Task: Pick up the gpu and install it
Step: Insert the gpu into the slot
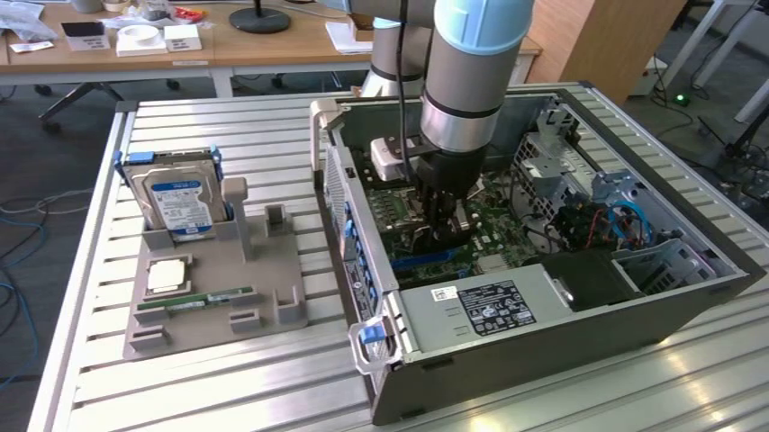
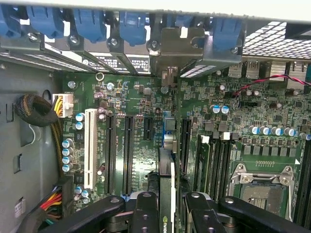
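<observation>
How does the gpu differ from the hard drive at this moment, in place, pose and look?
The gpu is inside the open computer case, over the motherboard; the hard drive sits in the grey tray outside it. The gpu is clamped in the gripper; the hard drive is free. The gpu looks thin and dark, edge-on; the hard drive is boxy with a blue-white label. Both stand on edge.
</observation>
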`<state>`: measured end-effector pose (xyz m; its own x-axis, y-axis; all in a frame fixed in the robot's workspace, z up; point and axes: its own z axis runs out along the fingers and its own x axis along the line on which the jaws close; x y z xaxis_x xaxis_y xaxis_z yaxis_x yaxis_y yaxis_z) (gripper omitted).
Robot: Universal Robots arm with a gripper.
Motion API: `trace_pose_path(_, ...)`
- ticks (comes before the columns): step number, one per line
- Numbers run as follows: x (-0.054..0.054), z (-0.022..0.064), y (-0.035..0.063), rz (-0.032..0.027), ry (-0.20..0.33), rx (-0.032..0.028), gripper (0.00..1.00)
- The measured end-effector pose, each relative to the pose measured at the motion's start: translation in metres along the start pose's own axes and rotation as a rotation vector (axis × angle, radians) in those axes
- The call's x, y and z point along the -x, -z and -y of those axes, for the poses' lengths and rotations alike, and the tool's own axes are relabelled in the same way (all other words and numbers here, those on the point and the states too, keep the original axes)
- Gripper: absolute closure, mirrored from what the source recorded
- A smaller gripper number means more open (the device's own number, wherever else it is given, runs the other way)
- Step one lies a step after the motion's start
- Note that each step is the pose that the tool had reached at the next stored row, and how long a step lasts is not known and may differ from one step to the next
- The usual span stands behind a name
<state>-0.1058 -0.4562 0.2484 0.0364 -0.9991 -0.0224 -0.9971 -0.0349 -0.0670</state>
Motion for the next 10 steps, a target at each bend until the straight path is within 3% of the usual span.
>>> trace_pose_path(10, 0.0000, 0.0000, 0.0000, -0.0003, -0.005, -0.0001, 0.74)
